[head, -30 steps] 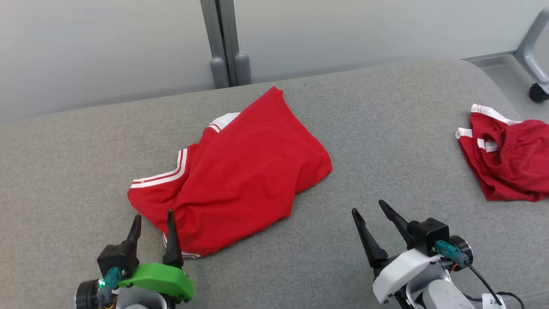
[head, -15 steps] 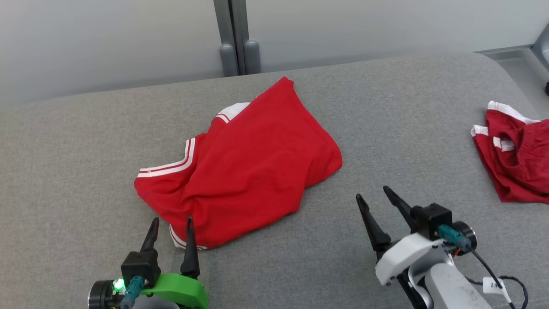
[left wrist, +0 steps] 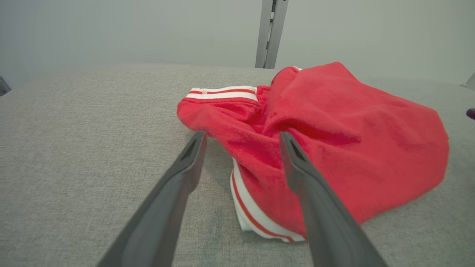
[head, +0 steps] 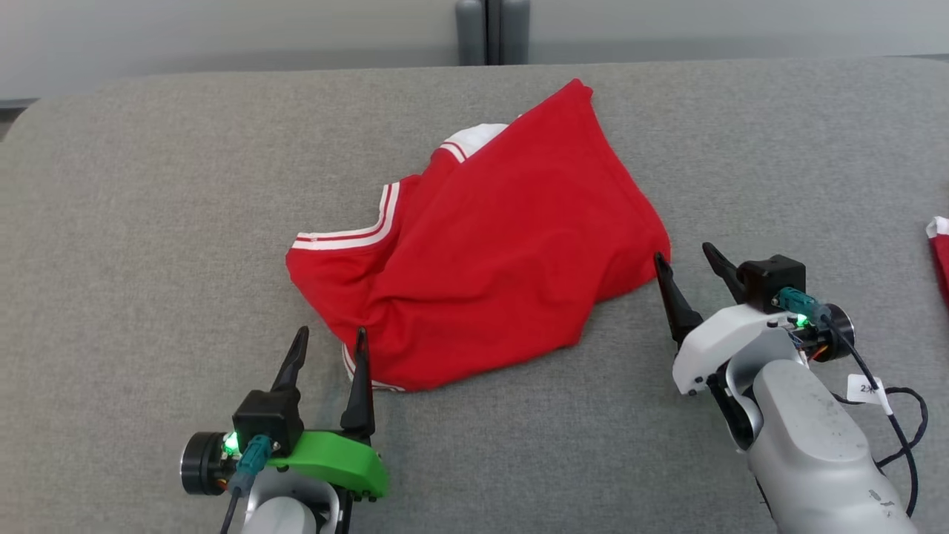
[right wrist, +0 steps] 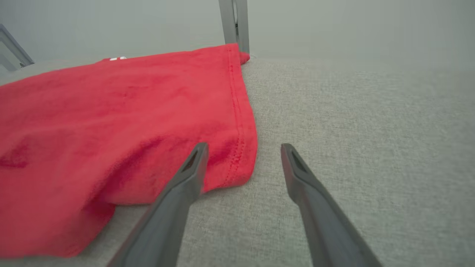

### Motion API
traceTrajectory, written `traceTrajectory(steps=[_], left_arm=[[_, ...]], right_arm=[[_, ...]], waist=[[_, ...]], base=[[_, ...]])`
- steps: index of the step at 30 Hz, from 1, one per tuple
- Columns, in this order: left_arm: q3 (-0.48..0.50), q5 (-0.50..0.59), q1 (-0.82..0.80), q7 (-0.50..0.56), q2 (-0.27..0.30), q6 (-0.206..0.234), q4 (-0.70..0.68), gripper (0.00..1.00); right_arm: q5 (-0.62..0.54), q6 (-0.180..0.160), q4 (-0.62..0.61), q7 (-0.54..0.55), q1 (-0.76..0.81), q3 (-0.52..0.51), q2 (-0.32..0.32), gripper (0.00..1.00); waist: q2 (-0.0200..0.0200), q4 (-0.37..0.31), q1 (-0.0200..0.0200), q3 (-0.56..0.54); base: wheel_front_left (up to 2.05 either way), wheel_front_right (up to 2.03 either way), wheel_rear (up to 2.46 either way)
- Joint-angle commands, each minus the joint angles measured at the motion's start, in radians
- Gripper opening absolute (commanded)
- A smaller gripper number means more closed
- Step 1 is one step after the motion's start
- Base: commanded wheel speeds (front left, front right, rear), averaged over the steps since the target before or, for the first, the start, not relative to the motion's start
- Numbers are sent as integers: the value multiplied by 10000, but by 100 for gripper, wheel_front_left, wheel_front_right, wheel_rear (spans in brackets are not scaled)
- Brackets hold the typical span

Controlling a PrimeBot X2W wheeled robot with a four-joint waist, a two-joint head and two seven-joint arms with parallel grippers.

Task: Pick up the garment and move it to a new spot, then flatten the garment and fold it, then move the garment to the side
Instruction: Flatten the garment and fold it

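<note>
Crumpled garment (head: 504,252) sits mid grey bench (head: 148,222), nearer its far edge. L gripper (head: 331,331) & R gripper (head: 682,252) are both spread wide, empty, at its near corners. Imo: go low, pinch hems together, lift evenly w/o bunching.

Open cushion (head: 133,222) left, near and far of shirt (head: 504,245); small cloth (head: 941,263) at right edge.
</note>
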Motion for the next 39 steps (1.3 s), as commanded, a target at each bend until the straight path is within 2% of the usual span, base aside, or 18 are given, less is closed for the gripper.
traceTrajectory(steps=[1,5,6,7,9,13,18,28,36,39], left_arm=[[-7,-68,-226,-2,27,-13,-42,100],[-92,-154,-360,-2,26,13,-39,100],[-101,-213,-381,-2,26,43,-23,100],[-115,-221,-401,-2,26,52,-21,100],[-115,-273,-434,-2,25,88,-39,100],[-153,-323,-430,-2,25,95,-31,100],[-121,-316,-316,-1,28,38,-7,100],[71,-195,339,-1,27,-99,223,100],[-52,-307,807,-1,27,-55,287,100],[-60,-303,823,-2,27,-57,307,100]], right_arm=[[-20,-15,279,-4,-213,-81,-40,100],[-26,-15,1031,-4,-566,-186,-38,100],[-17,-15,1221,-4,-610,-155,-40,87],[14,-15,1347,-4,-633,-121,-40,48],[134,-15,1556,2,-634,-40,-43,0],[245,-15,1298,10,-461,47,-29,0],[462,-15,-15,-4,-191,183,-34,0],[2269,-15,-3075,-8,-332,2104,-34,0],[3101,-15,-4090,-2,-1216,3197,-37,0],[3166,-15,-4239,114,-1537,3235,-43,0]], waist=[[0,583,0,551],[0,809,0,758],[0,845,0,784],[0,860,0,796],[0,874,0,815],[0,741,0,752],[0,432,0,451],[0,-533,0,-707],[0,-796,0,-1228],[0,-761,0,-1124]], base=[[0,0,0],[0,0,0],[0,0,0],[0,0,0],[0,0,0],[0,0,0],[0,0,0],[0,0,0],[0,0,0],[0,0,0]])
